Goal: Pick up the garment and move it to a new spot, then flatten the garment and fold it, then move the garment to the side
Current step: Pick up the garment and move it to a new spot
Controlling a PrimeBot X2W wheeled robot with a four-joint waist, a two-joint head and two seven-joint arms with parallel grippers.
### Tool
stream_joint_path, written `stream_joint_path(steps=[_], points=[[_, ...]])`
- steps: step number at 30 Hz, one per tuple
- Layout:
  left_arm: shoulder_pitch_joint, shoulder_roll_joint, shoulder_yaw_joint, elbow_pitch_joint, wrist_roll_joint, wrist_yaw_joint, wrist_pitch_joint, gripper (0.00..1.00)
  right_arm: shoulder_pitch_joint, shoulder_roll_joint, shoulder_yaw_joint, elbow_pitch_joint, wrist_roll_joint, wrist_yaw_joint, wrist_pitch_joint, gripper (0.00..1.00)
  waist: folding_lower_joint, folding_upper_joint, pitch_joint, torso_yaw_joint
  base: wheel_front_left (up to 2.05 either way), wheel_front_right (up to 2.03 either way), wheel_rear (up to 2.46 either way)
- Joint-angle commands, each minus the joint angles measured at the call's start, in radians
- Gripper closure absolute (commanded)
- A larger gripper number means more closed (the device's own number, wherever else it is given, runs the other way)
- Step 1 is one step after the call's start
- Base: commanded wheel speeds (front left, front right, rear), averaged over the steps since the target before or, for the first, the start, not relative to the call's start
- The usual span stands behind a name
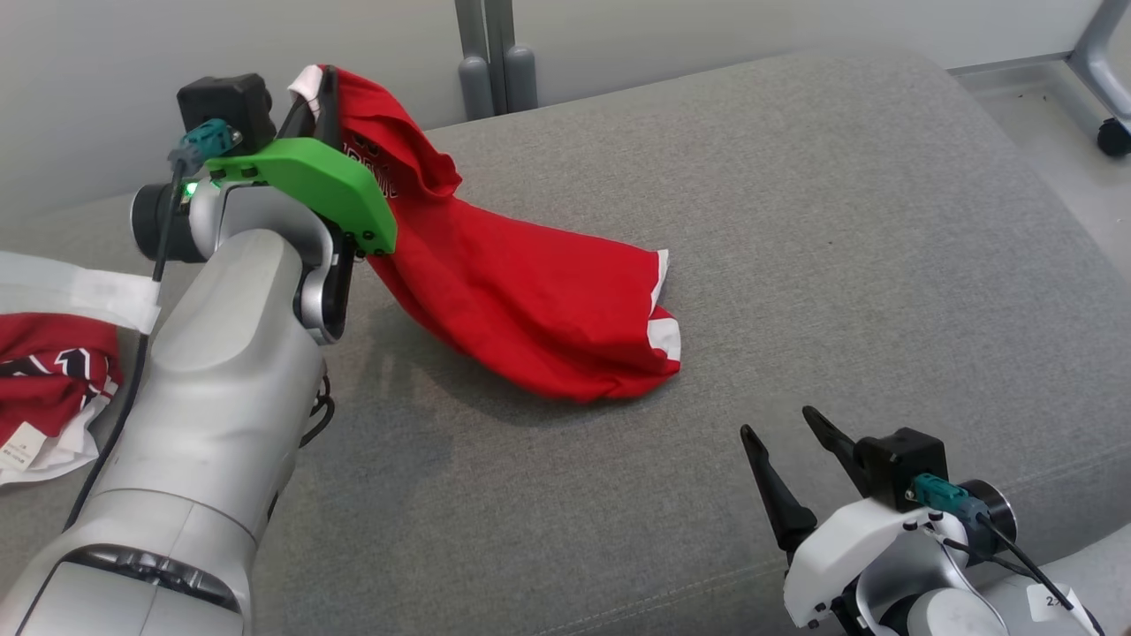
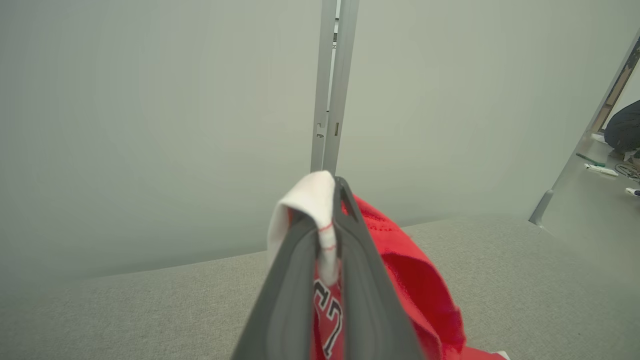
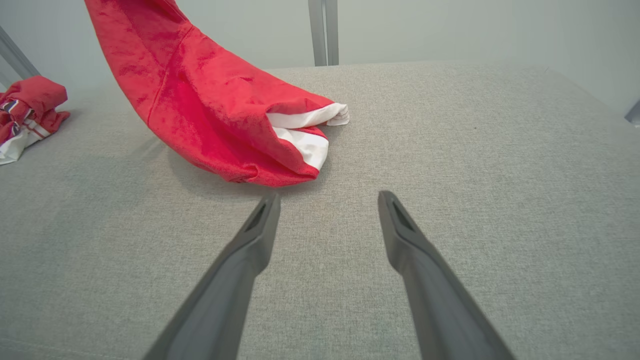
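surface: grey cushion (image 1: 839,221) | garment (image 1: 530,300): red, trailing onto cushion | backdrop: pale wall (image 1: 88,53)

Red garment (image 2: 411,280) in left end effector (image 2: 326,204)

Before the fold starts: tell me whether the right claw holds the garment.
No, the right claw is open, apart from the red garment.

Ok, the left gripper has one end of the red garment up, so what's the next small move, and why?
Probably lay the raised end down with the left gripper and open it to let go, while the right gripper stays where it is. The left gripper is shut on one end of the red fabric garment, raised, while the white-trimmed hem lies on the grey fabric cushion.
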Motion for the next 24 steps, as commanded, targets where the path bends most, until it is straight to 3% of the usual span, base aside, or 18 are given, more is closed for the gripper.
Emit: stream_joint_path(steps=[1,10,11,18,24], points=[[0.014,0.011,0.003,0.013,0.009,0.009,-0.013,1.00,-0.015,-0.001,-0.001,0.001,0.004,0.000,-0.005,0.00,0.0001,-0.0001,0.020,0.022,0.00,0.00,0.00],[0.051,0.065,0.017,0.097,0.065,0.125,-0.039,1.00,-0.031,-0.002,-0.001,0.013,0.008,0.000,-0.009,0.00,0.0001,-0.0001,0.029,0.043,0.00,0.00,0.00],[0.055,0.065,0.013,0.103,0.071,0.126,-0.039,0.01,-0.032,-0.002,-0.002,0.014,0.008,0.000,-0.008,0.00,0.0001,-0.0001,0.028,0.046,0.00,0.00,0.00],[0.080,0.074,0.024,0.107,0.081,0.132,-0.039,0.00,-0.028,-0.002,-0.007,0.017,0.013,0.000,-0.008,0.00,0.0001,-0.0001,0.012,0.068,0.00,0.00,0.00],[0.101,0.071,0.028,0.083,0.094,0.113,-0.039,0.00,-0.021,-0.002,-0.011,0.024,0.018,0.000,-0.007,0.00,0.0001,-0.0001,-0.007,0.084,0.00,0.00,0.00]])
